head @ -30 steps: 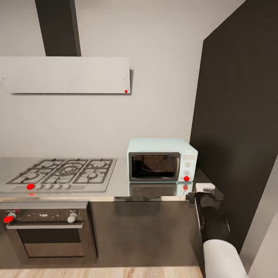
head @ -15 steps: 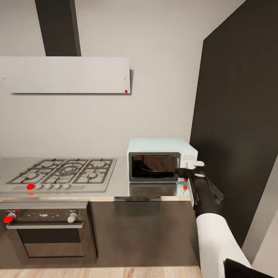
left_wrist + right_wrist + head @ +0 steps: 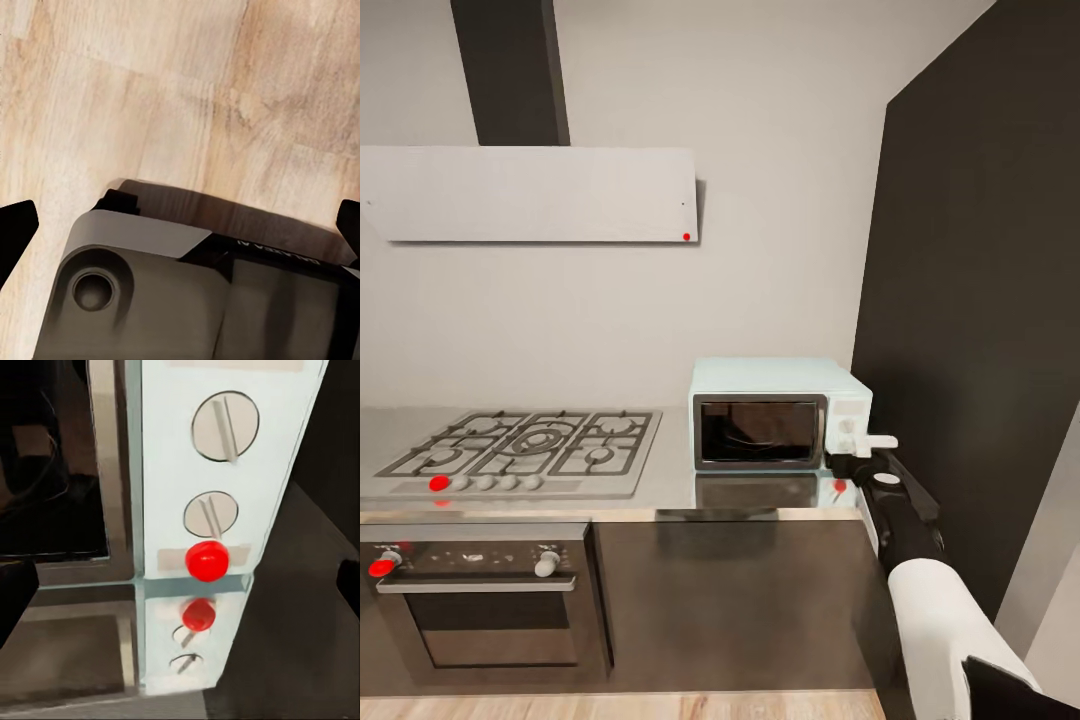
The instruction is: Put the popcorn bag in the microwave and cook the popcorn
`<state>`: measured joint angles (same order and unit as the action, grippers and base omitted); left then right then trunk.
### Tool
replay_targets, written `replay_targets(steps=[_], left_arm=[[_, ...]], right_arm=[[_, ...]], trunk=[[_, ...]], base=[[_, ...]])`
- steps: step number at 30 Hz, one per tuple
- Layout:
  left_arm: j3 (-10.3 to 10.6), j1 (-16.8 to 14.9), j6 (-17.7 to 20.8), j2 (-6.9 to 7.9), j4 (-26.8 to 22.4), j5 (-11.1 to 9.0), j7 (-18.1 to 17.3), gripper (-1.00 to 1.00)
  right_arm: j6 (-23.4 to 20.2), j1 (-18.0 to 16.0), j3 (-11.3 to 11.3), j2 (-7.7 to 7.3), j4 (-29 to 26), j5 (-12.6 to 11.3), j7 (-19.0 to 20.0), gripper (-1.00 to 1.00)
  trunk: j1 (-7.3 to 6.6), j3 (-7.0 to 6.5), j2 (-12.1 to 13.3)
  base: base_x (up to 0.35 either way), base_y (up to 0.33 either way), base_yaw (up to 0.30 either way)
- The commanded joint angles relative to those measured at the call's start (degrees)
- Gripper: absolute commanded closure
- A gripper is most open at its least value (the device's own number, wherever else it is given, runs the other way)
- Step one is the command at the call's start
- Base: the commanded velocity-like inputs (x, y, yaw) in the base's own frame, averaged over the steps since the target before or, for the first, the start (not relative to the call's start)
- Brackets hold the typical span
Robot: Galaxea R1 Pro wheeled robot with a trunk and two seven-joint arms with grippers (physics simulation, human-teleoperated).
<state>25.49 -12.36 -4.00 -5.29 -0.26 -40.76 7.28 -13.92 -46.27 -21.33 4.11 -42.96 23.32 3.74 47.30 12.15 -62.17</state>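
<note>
The pale blue-white microwave [image 3: 780,413] stands on the grey countertop [image 3: 670,492] with its dark glass door shut. My right gripper [image 3: 870,447] hovers just in front of its control panel, at the lower right corner. In the right wrist view the panel's two round knobs [image 3: 225,426] and red button [image 3: 207,560] sit close ahead, and the right gripper [image 3: 180,585] is open, its dark fingertips at the picture's two edges. The left gripper [image 3: 180,225] hangs open over the wooden floor. The popcorn bag and popcorn are out of view; the glass is too dark to see inside.
A gas hob [image 3: 525,445] lies left of the microwave, with a dark oven [image 3: 485,600] under it and a grey hood [image 3: 530,193] above. A tall dark cabinet [image 3: 980,300] walls off the right side. The robot's base [image 3: 195,292] shows beneath the left gripper.
My right arm rose from the countertop's front corner up to the microwave's control panel, then eased slightly right and down. The camera and everything else stayed still.
</note>
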Motion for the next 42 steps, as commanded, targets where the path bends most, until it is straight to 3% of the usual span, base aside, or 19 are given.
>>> replay_targets(steps=[1, 3, 6, 9, 19, 31, 35, 40, 42], left_arm=[[0.46, -0.03, -0.13, 0.00, 0.00, -0.39, 0.25, -1.00], [0.44, -0.03, -0.13, 0.07, 0.00, -0.44, 0.26, -1.00], [0.49, -0.03, -0.13, 0.16, 0.00, -0.43, 0.27, -1.00], [0.52, -0.03, -0.13, 0.13, 0.00, -0.38, 0.21, -1.00], [0.52, -0.03, -0.10, 0.09, 0.06, -0.44, 0.20, -1.00], [0.52, -0.03, -0.30, 0.18, 0.08, -0.42, 0.19, -1.00], [0.52, -0.03, -0.29, 0.19, 0.10, -0.46, 0.19, -1.00], [0.52, -0.03, -0.29, 0.19, 0.09, -0.46, 0.19, -1.00], [0.52, -0.03, -0.28, 0.19, 0.08, -0.46, 0.19, -1.00]], right_arm=[[-0.18, -0.05, -0.30, -0.38, 0.21, 0.52, 0.44, -1.00], [-0.15, -0.05, -0.77, -0.82, 0.51, 0.38, 0.49, -1.00], [-0.24, -0.05, -4.85, -1.42, 0.59, 0.36, 1.08, -1.00], [-0.55, -0.05, -5.95, -1.91, 0.59, 0.35, 2.49, -1.00], [-0.26, -0.05, -5.81, -1.33, 0.74, 0.93, 3.20, -1.00], [-0.11, -0.05, -5.83, -1.96, 2.34, 1.19, 3.42, -1.00], [-0.06, -0.05, -5.74, -4.42, 4.02, 2.99, 6.67, -1.00], [0.02, -0.05, -5.45, -5.12, 4.84, 3.70, 8.70, -1.00], [0.03, -0.05, -5.47, -5.12, 4.91, 5.66, 10.07, -1.00]], trunk=[[0.00, 0.08, -0.06], [0.00, 0.08, -0.06], [0.00, 0.08, -0.06], [0.00, 0.08, -0.06], [0.00, 0.08, -0.06], [0.00, 0.08, -0.06], [0.00, 0.08, -0.06], [0.00, 0.08, -0.06], [0.00, 0.08, -0.06]], base=[[0.000, 0.000, 0.000], [0.000, 0.000, 0.000], [0.000, 0.000, 0.000], [0.000, 0.000, 0.000], [0.000, 0.000, 0.000], [0.070, -0.032, 0.000], [0.009, -0.005, 0.000], [0.000, 0.000, 0.000], [0.000, 0.000, 0.000]])
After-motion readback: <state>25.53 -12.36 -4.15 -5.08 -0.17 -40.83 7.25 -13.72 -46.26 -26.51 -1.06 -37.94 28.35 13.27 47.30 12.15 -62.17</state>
